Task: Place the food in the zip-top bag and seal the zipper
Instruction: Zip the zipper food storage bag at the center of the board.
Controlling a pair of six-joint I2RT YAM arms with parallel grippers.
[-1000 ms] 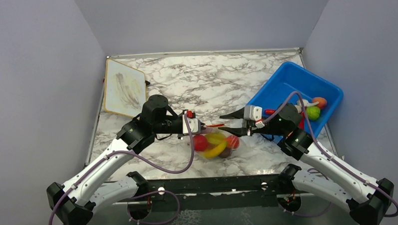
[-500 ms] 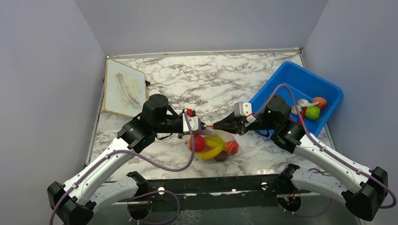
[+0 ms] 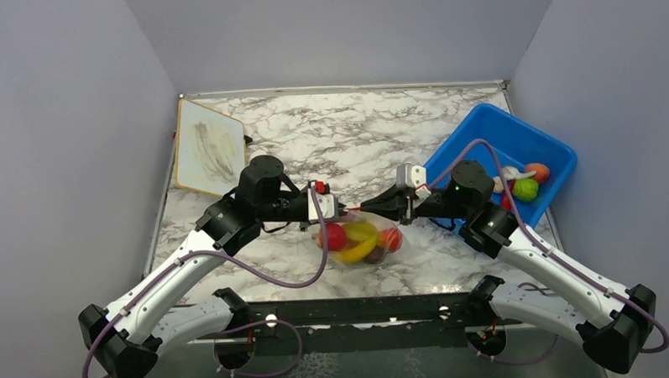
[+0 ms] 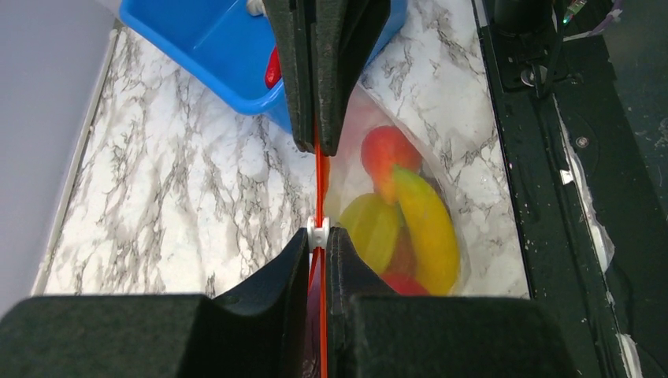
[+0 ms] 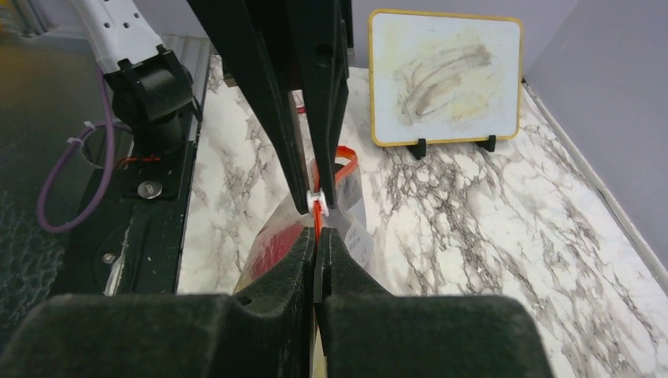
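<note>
Both arms gripped the single zipper (image 4: 319, 181) mid-table: the left gripper (image 4: 318, 248) pinched the white slider and the right gripper (image 5: 317, 244) the orange strip between closed fingers, tips nearly meeting. Below them was the one zip-top bag (image 3: 362, 243), holding one banana (image 4: 429, 228), two red fruits (image 3: 336, 238), a yellow-green one and a dark one. One blue bin (image 3: 480, 133) stood to the right.
</note>
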